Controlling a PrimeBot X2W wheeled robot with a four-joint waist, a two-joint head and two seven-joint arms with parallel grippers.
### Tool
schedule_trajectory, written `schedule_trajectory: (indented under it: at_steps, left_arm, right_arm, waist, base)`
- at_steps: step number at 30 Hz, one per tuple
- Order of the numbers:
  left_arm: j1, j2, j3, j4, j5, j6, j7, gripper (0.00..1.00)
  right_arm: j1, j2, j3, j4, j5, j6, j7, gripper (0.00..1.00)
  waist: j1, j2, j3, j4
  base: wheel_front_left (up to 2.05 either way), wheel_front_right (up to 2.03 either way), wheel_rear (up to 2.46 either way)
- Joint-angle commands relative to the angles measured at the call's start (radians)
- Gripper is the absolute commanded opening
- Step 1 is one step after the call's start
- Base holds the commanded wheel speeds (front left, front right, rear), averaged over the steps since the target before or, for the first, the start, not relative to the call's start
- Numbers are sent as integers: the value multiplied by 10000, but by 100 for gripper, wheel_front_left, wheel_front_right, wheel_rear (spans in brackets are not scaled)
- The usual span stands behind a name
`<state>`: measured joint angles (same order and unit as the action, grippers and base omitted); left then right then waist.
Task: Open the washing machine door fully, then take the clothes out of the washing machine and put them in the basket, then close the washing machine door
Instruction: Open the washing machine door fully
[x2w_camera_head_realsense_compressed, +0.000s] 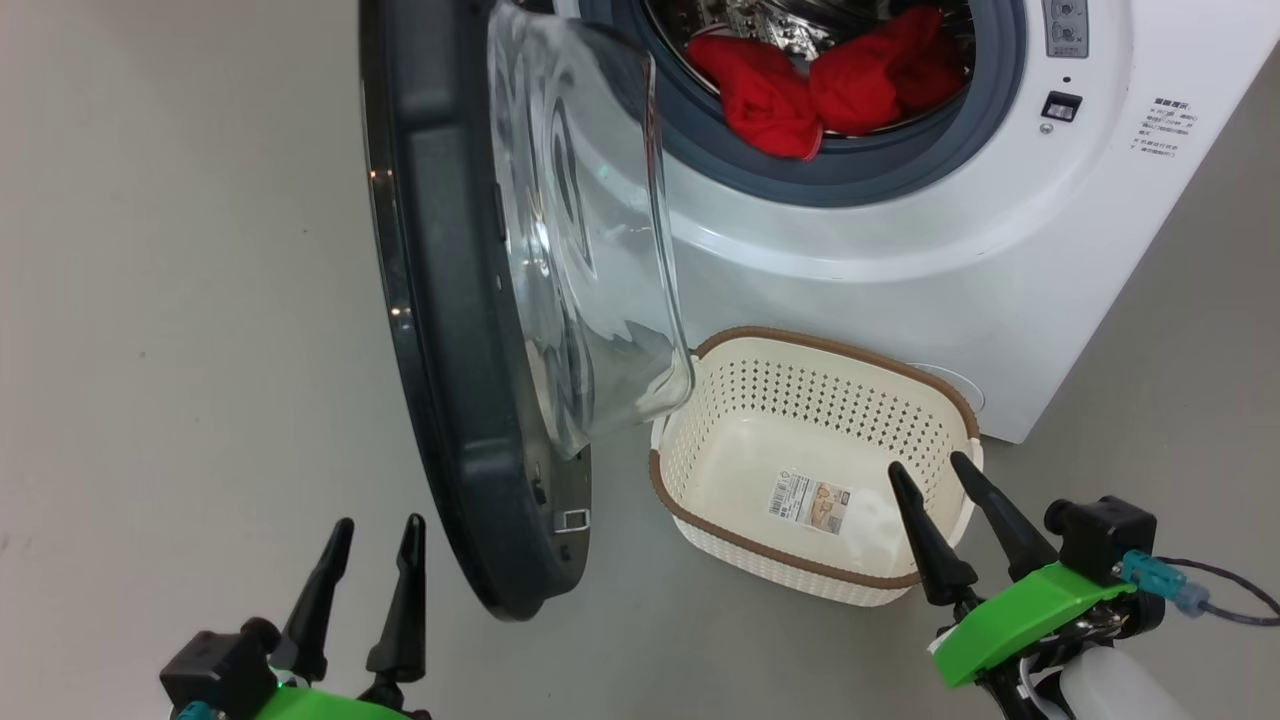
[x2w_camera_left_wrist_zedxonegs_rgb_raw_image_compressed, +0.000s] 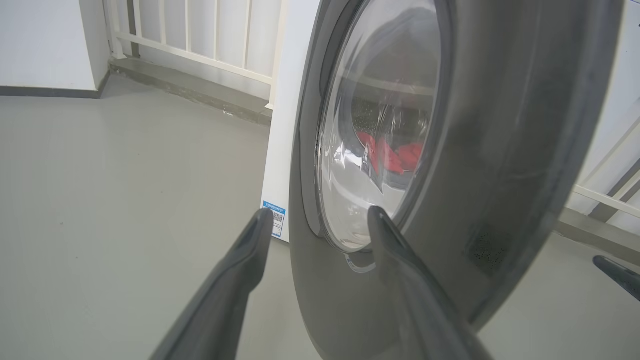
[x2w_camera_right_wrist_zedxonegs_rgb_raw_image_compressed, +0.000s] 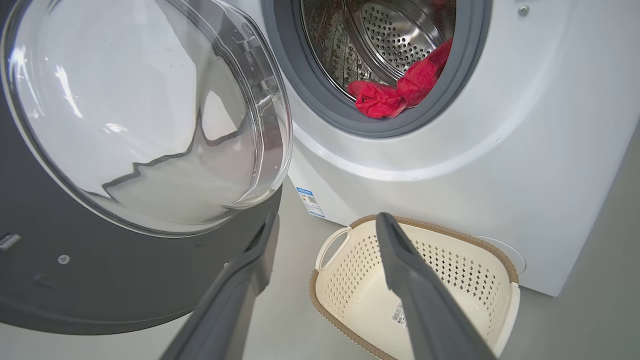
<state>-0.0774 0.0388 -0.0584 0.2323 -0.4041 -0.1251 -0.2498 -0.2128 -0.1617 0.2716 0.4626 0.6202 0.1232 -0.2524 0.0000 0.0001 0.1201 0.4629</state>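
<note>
The washing machine (x2w_camera_head_realsense_compressed: 900, 250) is standing on a grey floor (x2w_camera_head_realsense_compressed: 180, 300) by a white railing (x2w_camera_left_wrist_zedxonegs_rgb_raw_image_compressed: 200, 30), its door (x2w_camera_head_realsense_compressed: 450, 350) hanging open at 9 o'clock and the basket (x2w_camera_head_realsense_compressed: 800, 400) sitting at 5 o'clock. The clothes (x2w_camera_head_realsense_compressed: 770, 100) are lying inside at 12 o'clock, partly cut off. The left gripper (x2w_camera_head_realsense_compressed: 380, 525) and right gripper (x2w_camera_head_realsense_compressed: 925, 462) are holding their fingers apart.

way into drum (x2w_camera_right_wrist_zedxonegs_rgb_raw_image_compressed: 395, 35): free | obstacle: washing machine door (x2w_camera_head_realsense_compressed: 440, 300) jutting out on left; its glass bowl (x2w_camera_head_realsense_compressed: 580, 250) near basket (x2w_camera_head_realsense_compressed: 830, 345)

Bare laundry corner
A white washing machine (x2w_camera_head_realsense_compressed: 900, 260) is standing on a plain grey floor (x2w_camera_head_realsense_compressed: 180, 300), a cream basket (x2w_camera_head_realsense_compressed: 800, 395) is sitting near its front, and a white railing (x2w_camera_left_wrist_zedxonegs_rgb_raw_image_compressed: 200, 58) is running along the far side.
</note>
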Motion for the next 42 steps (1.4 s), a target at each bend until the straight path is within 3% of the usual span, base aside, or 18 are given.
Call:
schedule_trajectory:
  at_steps: [1, 6, 10, 17, 25, 26, 27, 34, 42]
  left_arm:
    - [-89, 114, 364, -197, 29, -55, -120, 100]
    - [-129, 114, 321, -179, 20, -55, -120, 100]
    - [-151, 114, 326, -196, 27, -55, -120, 100]
    - [-134, 114, 348, -191, 2, -55, -120, 100]
    - [-154, 114, 324, -239, -68, -55, -120, 100]
    - [-161, 114, 285, -272, -167, -55, -120, 43]
    - [-166, 114, 289, -309, -194, -55, -120, 0]
    - [-357, 114, 705, -1256, -601, -55, -120, 0]
    - [-710, 114, 974, -4299, -638, -55, -120, 0]
  right_arm:
    - [135, 138, -14, -340, -449, 75, -93, 100]
    - [526, 534, -986, -956, -2575, 75, -93, 100]
    - [847, 823, -1732, -1464, -3590, 75, -93, 100]
    - [1254, 1064, -2431, -1516, -4309, 75, -93, 100]
    - [1340, 1110, -2541, -1571, -4389, 75, -93, 100]
    - [1338, 1111, -2520, -1570, -4366, 75, -93, 100]
    - [1336, 1111, -2503, -1565, -4349, 75, -93, 100]
    - [1344, 1113, -2437, -1571, -4250, 75, -93, 100]
    - [1384, 1114, -2342, -1623, -4227, 75, -93, 100]
  waist:
    - [0, -1, 11, 3]
    - [0, -1, 57, 21]
    - [0, -1, 75, 43]
    - [0, -1, 65, 8]
    - [0, -1, 66, -29]
    - [0, -1, 69, -35]
    - [0, -1, 67, -35]
    - [0, -1, 28, -6]
    - [0, -1, -39, -13]
  base:
    - [0, 0, 0]
    - [0, 0, 0]
    - [0, 0, 0]
    - [0, 0, 0]
    - [0, 0, 0]
    - [0, 0, 0]
    - [0, 0, 0]
    - [0, 0, 0]
    - [0, 0, 0]
